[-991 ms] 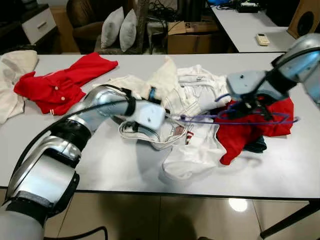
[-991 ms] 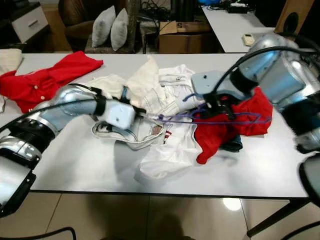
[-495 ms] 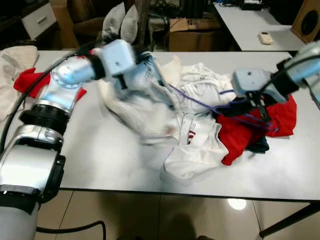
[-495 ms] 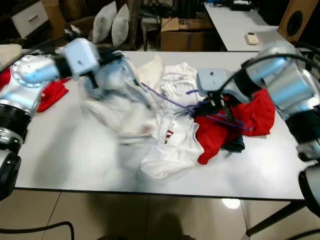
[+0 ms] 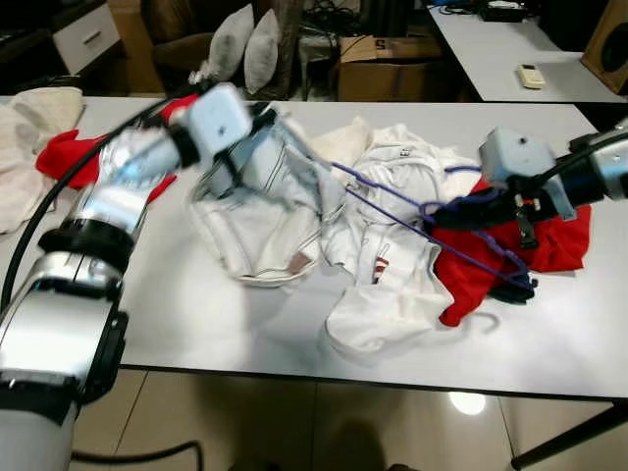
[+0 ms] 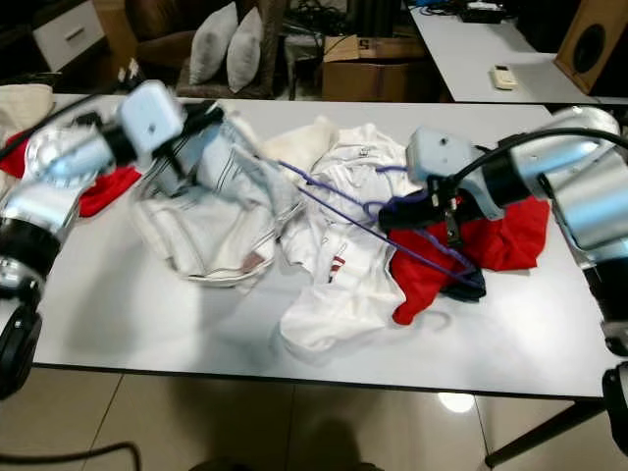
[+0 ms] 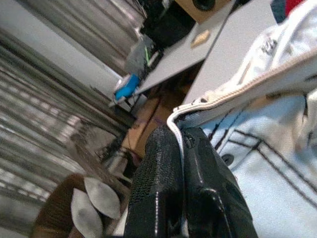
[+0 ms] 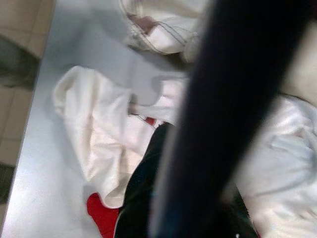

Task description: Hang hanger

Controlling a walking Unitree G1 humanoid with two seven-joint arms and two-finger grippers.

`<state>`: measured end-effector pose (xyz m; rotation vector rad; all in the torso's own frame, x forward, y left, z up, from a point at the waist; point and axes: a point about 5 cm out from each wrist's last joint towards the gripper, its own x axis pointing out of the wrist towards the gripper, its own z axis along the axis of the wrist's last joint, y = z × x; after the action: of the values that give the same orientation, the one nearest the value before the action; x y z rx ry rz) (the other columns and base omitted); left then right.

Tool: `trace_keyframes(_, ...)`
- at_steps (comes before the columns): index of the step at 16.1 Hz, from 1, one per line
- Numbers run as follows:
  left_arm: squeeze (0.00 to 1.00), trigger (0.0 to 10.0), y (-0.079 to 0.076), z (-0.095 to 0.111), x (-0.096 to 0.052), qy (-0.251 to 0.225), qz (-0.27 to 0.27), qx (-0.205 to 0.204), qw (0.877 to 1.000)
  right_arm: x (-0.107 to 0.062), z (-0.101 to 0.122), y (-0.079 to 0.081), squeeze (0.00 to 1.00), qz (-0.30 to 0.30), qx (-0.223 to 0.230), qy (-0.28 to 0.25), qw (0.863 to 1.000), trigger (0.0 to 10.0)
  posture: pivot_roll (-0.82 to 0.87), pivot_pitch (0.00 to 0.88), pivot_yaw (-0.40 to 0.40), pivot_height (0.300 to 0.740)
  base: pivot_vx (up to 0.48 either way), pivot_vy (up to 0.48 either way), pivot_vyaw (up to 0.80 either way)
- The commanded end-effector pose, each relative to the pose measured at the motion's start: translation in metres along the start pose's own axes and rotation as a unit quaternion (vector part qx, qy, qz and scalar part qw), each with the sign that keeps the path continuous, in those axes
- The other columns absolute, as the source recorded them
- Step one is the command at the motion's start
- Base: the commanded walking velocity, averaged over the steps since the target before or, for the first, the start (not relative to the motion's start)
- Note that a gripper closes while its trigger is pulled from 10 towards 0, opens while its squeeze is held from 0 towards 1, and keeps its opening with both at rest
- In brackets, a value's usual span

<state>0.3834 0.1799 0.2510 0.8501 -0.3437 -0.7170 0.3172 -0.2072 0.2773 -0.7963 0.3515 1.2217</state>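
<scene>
A pale denim garment is pinched by the left gripper; the purple hanger is clamped by the right gripper. A hanger end could be snagged in the white shirt.

Two silver jointed arms with black bands and black cables; pale boxy wrist housings; each hand's black fingers are finely textured (rubbery-looking).

The left arm reaches forward and up, its left gripper pressed shut on cloth. The right arm stretches in from the right, bent inward, its right gripper low and closed around a hanger.
</scene>
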Motion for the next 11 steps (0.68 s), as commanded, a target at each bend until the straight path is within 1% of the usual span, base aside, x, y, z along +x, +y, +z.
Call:
trace_keyframes(1, 0.00, 0.0, -0.011, -0.002, -0.010, -0.025, -0.036, -0.010, 0.999, -0.014, 0.005, -0.013, 0.00, -0.116, 0.024, -0.049, 0.992, 10.0, -0.24, 0.000, 0.067, 0.740, 0.000, 0.000, 0.00)
trace_keyframes(2, 0.00, 0.0, -0.032, -0.001, -0.006, -0.039, -0.071, -0.011, 0.997, -0.015, 0.009, -0.017, 0.00, -0.165, 0.042, -0.088, 0.982, 10.0, -0.23, 0.000, 0.063, 0.740, 0.000, 0.000, 0.00)
trace_keyframes(3, 0.00, 0.0, -0.048, -0.001, -0.002, -0.044, -0.084, -0.016, 0.995, -0.013, 0.015, -0.015, 0.00, -0.189, 0.063, -0.136, 0.971, 10.0, -0.23, 0.000, 0.061, 0.740, 0.000, 0.000, 0.00)
trace_keyframes(4, 0.00, 0.0, -0.056, 0.000, 0.001, -0.048, -0.088, -0.016, 0.995, -0.011, 0.017, -0.012, 0.00, -0.197, 0.072, -0.159, 0.965, 10.0, -0.23, 0.000, 0.061, 0.740, 0.000, 0.000, 0.00)
trace_keyframes(5, 0.00, 0.0, -0.071, 0.006, 0.005, -0.059, -0.094, -0.018, 0.994, -0.006, 0.020, -0.002, 0.00, -0.222, 0.077, -0.195, 0.952, 10.0, -0.22, 0.000, 0.057, 0.740, 0.000, 0.000, 0.00)
trace_keyframes(6, 0.00, 0.0, -0.082, 0.010, 0.006, -0.066, -0.100, -0.022, 0.993, -0.001, 0.019, 0.005, 0.00, -0.253, 0.090, -0.216, 0.939, 10.0, -0.22, 0.000, 0.062, 0.740, 0.000, 0.000, 0.00)
trace_keyframes(8, 0.00, 0.0, -0.093, 0.011, 0.002, -0.069, -0.110, -0.033, 0.991, 0.001, 0.021, 0.006, 0.00, -0.311, 0.105, -0.238, 0.914, 10.0, -0.23, 0.000, 0.071, 0.740, 0.000, 0.000, 0.00)
trace_keyframes(9, 0.00, 0.0, -0.096, 0.012, 0.001, -0.068, -0.114, -0.033, 0.991, 0.002, 0.025, 0.008, 0.00, -0.319, 0.108, -0.248, 0.908, 10.0, -0.23, 0.000, 0.075, 0.740, 0.000, 0.000, 0.00)
trace_keyframes(10, 0.00, 0.0, -0.097, 0.012, 0.001, -0.067, -0.114, -0.032, 0.991, 0.002, 0.027, 0.009, 0.00, -0.319, 0.108, -0.251, 0.907, 10.0, -0.23, 0.000, 0.075, 0.740, 0.000, 0.000, 0.00)
trace_keyframes(11, 0.00, 0.0, -0.096, 0.013, 0.001, -0.060, -0.107, -0.032, 0.992, 0.002, 0.031, 0.012, 0.00, -0.321, 0.110, -0.263, 0.903, 10.0, -0.23, 0.000, 0.072, 0.740, 0.000, 0.000, 0.00)
